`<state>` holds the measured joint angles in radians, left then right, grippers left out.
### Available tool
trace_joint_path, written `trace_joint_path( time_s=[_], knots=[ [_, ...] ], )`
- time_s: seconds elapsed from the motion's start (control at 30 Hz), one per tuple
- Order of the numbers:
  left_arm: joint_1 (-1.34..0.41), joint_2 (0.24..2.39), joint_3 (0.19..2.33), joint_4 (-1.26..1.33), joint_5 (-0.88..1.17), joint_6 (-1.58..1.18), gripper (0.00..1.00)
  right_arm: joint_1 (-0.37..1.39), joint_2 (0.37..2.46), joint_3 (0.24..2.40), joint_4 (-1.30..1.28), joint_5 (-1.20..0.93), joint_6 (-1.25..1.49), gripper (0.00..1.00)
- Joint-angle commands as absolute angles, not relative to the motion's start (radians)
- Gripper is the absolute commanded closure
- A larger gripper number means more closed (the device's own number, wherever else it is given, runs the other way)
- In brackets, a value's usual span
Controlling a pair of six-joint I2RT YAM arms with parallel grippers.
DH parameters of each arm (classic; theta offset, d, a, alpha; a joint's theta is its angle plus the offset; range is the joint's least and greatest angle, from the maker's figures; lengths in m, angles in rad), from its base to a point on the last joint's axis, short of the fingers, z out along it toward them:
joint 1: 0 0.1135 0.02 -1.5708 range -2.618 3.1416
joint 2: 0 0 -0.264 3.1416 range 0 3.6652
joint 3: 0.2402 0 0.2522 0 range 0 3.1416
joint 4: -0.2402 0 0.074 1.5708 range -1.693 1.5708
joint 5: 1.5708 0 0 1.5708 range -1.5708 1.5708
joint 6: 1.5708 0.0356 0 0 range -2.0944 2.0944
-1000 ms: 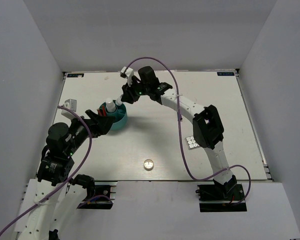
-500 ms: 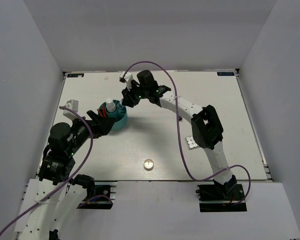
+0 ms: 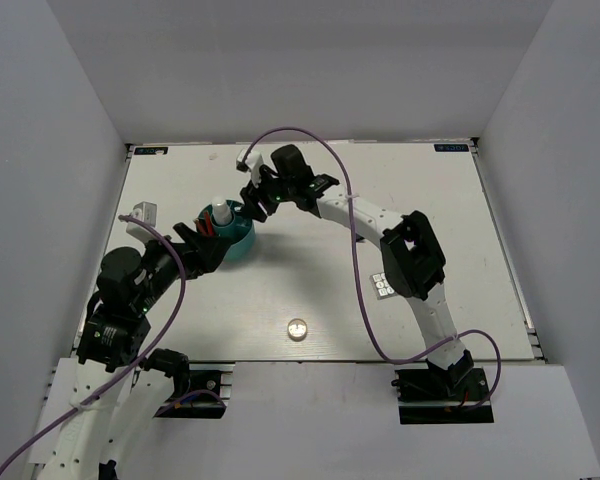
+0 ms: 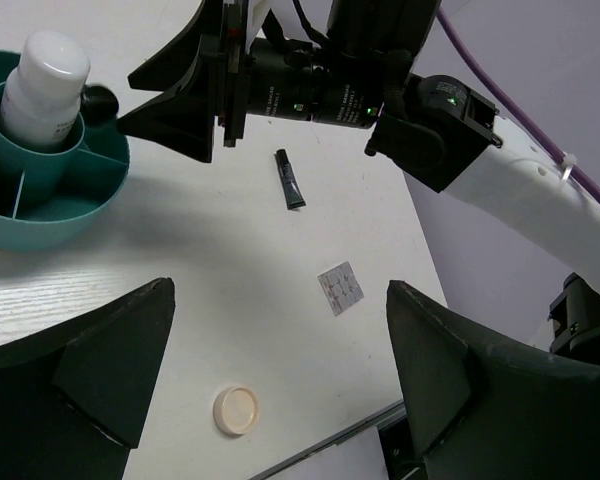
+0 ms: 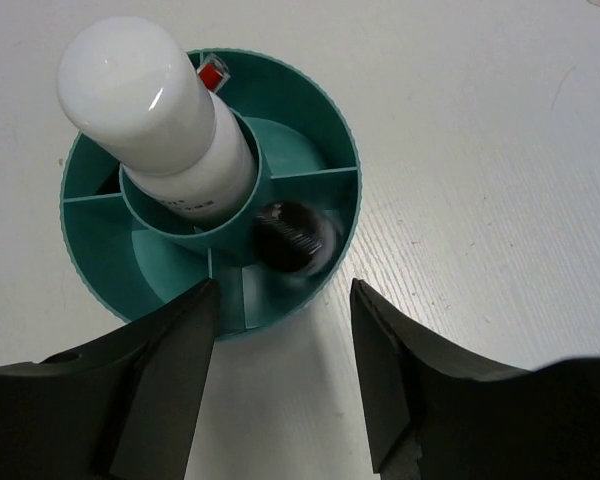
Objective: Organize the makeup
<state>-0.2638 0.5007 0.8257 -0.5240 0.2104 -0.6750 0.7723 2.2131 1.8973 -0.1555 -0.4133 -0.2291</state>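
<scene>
White desk (image 3: 430, 200) bore a teal holder (image 3: 242, 243) at nine o'clock; right end effector (image 5: 285, 300) hung released over a blurred black item (image 5: 290, 235) inside; left end effector (image 4: 280, 300) gaped

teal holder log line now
right gripper open above teal holder | blurred black item at outer compartment | white bottle in centre | left gripper open

The holder (image 5: 300, 150) is teal all over, walls and dividers alike. The bottle (image 5: 150, 110) in its middle is glossy white with dark printing. A small round thing (image 5: 292, 236) in an outer compartment is black, and a pencil end (image 5: 212, 72) shows red. The table (image 4: 180, 250) is white with a faint wood grain. On it lie a black tube (image 4: 289, 180), a palette (image 4: 340, 289) of pale grey round pans and a cream-topped jar (image 4: 236, 411). The cables (image 3: 300, 129) are purple.
</scene>
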Motion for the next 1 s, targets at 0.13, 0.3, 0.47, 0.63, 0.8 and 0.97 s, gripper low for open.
trace_joint_path(
  time_s=[0.13,0.3,0.47,0.63,0.8,0.97],
  knots=[
    [-0.265,0.555,0.845,-0.555,0.242,-0.683,0.04,0.784,2.129,1.884,-0.14,-0.41,-0.255,0.38],
    [-0.265,0.639,0.894,-0.543,0.308,-0.66,0.07,0.77,2.067,1.894,-0.149,-0.39,-0.259,0.38],
    [-0.265,0.764,0.936,-0.531,0.412,-0.632,0.17,0.707,1.959,1.821,-0.179,-0.371,-0.256,0.54],
    [-0.285,0.854,0.931,-0.509,0.498,-0.626,0.27,0.602,1.784,1.628,-0.198,-0.368,-0.212,0.81],
    [-0.362,0.94,0.908,-0.523,0.502,-0.621,0.28,0.488,1.628,1.406,-0.282,-0.428,-0.216,0.76],
    [-0.569,1.136,0.934,-0.525,0.407,-0.611,0.27,0.384,1.484,1.264,-0.331,-0.498,-0.224,0.36]
  ],
)
